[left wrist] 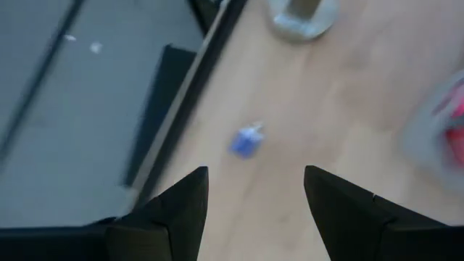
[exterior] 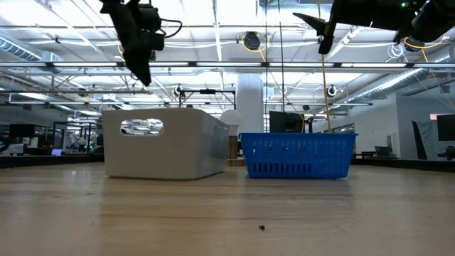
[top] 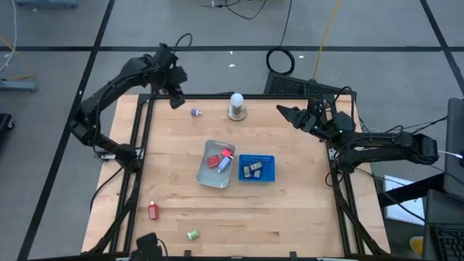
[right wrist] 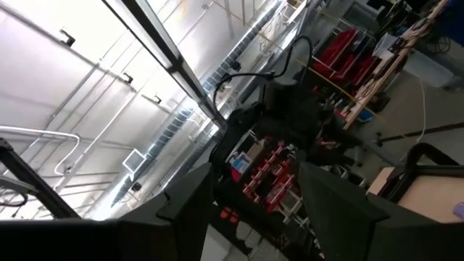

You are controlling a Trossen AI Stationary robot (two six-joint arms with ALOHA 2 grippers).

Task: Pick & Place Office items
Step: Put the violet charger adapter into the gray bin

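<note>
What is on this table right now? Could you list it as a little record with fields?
Left gripper: open, raised near the table's far left edge, close to a small blue-purple item
Right gripper: open, raised at the far right, waiting
Grey tray: mid-table, holding red and blue items
Blue basket: beside the tray, holding small dark items
Loose items: red item and green item near the front left
White ball on a round base: far edge, middle
</note>
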